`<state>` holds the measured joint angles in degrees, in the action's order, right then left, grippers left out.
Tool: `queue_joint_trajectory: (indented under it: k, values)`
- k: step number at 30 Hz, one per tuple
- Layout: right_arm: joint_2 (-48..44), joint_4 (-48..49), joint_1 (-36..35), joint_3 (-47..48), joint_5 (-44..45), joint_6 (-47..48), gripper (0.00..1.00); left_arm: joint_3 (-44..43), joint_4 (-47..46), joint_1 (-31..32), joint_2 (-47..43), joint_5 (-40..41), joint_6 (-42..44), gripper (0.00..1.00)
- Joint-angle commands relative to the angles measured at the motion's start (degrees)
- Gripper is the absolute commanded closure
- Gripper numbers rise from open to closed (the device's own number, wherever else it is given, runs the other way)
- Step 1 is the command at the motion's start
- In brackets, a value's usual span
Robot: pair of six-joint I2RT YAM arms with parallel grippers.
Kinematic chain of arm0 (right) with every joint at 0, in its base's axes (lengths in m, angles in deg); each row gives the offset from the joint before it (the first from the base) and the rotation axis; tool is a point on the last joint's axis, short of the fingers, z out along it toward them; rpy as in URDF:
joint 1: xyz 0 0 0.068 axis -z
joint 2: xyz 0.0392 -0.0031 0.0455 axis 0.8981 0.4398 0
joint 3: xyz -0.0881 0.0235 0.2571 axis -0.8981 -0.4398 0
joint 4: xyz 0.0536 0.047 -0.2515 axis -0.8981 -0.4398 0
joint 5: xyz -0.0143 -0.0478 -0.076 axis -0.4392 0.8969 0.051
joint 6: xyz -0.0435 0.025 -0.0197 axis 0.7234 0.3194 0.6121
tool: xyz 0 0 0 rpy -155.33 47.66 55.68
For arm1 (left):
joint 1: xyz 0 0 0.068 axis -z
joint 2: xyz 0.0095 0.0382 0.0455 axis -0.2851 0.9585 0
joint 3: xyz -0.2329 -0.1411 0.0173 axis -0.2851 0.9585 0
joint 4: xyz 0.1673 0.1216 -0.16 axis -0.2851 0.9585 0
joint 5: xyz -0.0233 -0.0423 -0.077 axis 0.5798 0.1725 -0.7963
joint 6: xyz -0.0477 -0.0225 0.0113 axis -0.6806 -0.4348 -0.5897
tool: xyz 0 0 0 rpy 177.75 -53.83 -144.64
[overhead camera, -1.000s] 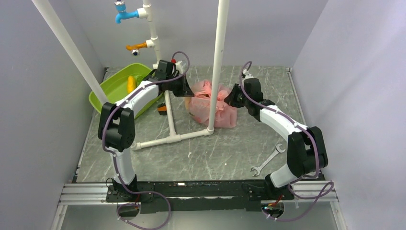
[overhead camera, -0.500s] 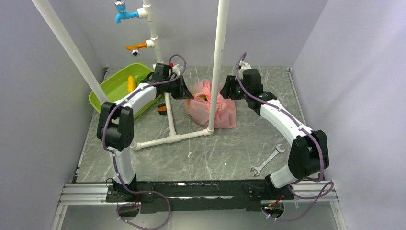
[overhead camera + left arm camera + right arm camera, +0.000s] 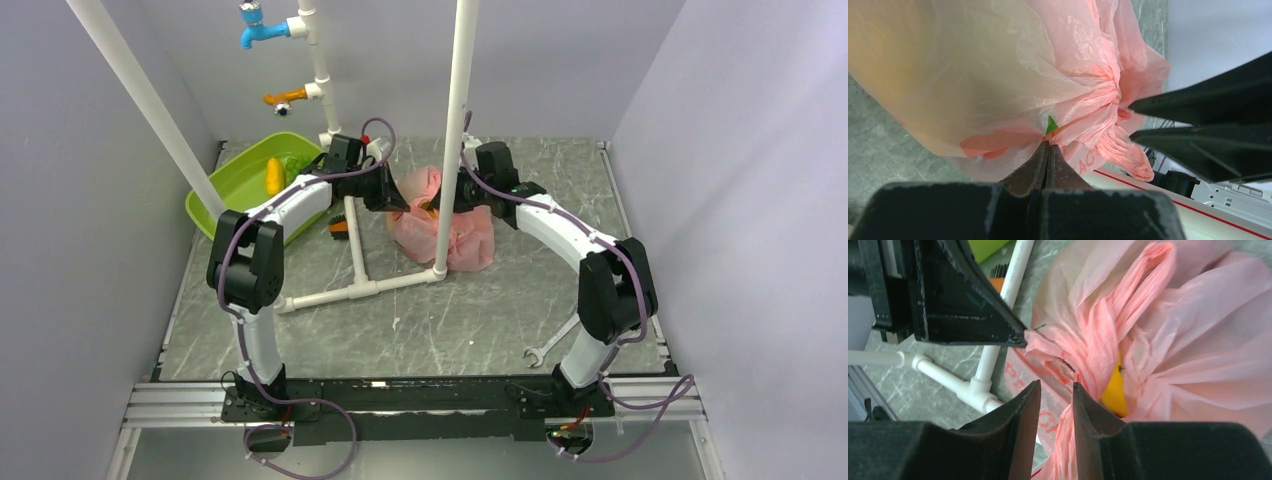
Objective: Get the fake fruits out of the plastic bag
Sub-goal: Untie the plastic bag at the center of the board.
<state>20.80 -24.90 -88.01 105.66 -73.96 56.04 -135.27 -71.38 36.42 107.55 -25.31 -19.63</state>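
The pink plastic bag [image 3: 470, 240] lies crumpled at mid-table behind the upright white pipe. My left gripper [image 3: 400, 203] is shut on the bag's left rim; in the left wrist view its jaws [image 3: 1048, 146] pinch the pink film. My right gripper [image 3: 455, 197] hangs at the bag's mouth from the right, partly behind the pipe. Its jaws [image 3: 1056, 385] stand a little apart, with a loose strand of the bag [image 3: 1148, 340] between them, not pinched. One yellow-orange fake fruit [image 3: 1113, 390] shows inside the gathered mouth, just right of the right finger. The other fruits are hidden.
A green basin [image 3: 225, 190] at the back left holds a slim yellow-orange piece [image 3: 273, 176]. A white pipe frame [image 3: 355, 290] lies on the table and its upright [image 3: 450, 150] rises beside the bag. A wrench [image 3: 560, 335] lies front right. An orange-black object [image 3: 340, 225] sits by the basin.
My right gripper has moved left and back from the bag's right side to its mouth, and its jaws have come apart. The left gripper kept its hold on the rim.
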Motion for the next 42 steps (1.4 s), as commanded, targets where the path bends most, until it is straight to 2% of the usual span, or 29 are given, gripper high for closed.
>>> queue_joint_trajectory:
  k: [1, 6, 13, 18, 22, 24, 28, 30, 32, 35, 37, 39, 40, 42]
  values:
    - [-0.61, 2.95, -2.07, -0.67, 1.26, 1.80, 0.68, -2.03, -0.70, 0.18, 0.35, -1.66, 0.53, 1.00]
    - [0.06, 1.31, -4.84, 0.42, 13.44, 5.84, 0.64, -1.92, -0.97, 0.18, 1.29, -2.05, 0.23, 1.00]
    - [3.96, -0.48, -5.29, 2.36, 16.17, 6.95, 0.62, -2.26, -0.77, 0.18, 1.51, -2.37, 0.55, 1.00]
    - [5.05, 1.26, -5.97, 1.54, 16.18, 7.26, 0.52, -2.33, -0.90, 0.17, 1.76, -2.44, 0.57, 1.00]
    - [4.96, 2.55, -6.01, 0.48, 19.53, 6.47, 0.52, -2.49, -0.73, 0.18, 1.73, -2.37, 0.72, 1.00]
    - [4.60, 3.40, -6.10, -0.34, 20.56, 6.15, 0.57, -2.51, -0.63, 0.18, 1.68, -2.03, 0.88, 1.00]
    - [2.11, 6.09, -5.89, -2.62, 21.64, 5.10, 0.79, -2.11, 0.18, 0.03, 0.72, 0.72, 1.18, 1.00]
    - [0.75, 7.87, -4.66, -4.00, 20.28, 3.83, 0.87, -0.93, -0.25, -0.42, -0.49, 2.74, 0.82, 1.00]
    - [-0.47, 10.31, -2.43, -5.51, 15.50, 1.72, 0.93, -0.19, -0.12, -0.85, -1.85, 5.01, 1.51, 1.00]
    - [-0.50, 15.59, 1.84, -7.20, 4.03, -1.65, 0.96, -0.98, 0.66, -0.79, -3.45, 6.40, 5.00, 1.00]
    - [1.98, 14.16, 2.94, -4.29, -3.58, -0.77, 0.97, -1.05, -0.18, -0.78, -4.43, 5.10, 6.41, 0.84]
    - [4.04, 11.39, 2.68, -0.73, -7.71, 2.07, 0.98, -0.39, -1.46, -0.70, -5.52, 3.78, 7.64, 0.60]
    - [4.34, 11.06, 2.39, -0.30, -8.52, 3.15, 0.98, -0.32, -1.70, -0.65, -6.08, 3.68, 8.47, 0.52]
    - [4.64, 11.06, 2.23, 0.36, -9.43, 4.58, 0.98, -1.02, -1.22, -0.53, -6.90, 3.91, 10.81, 0.42]
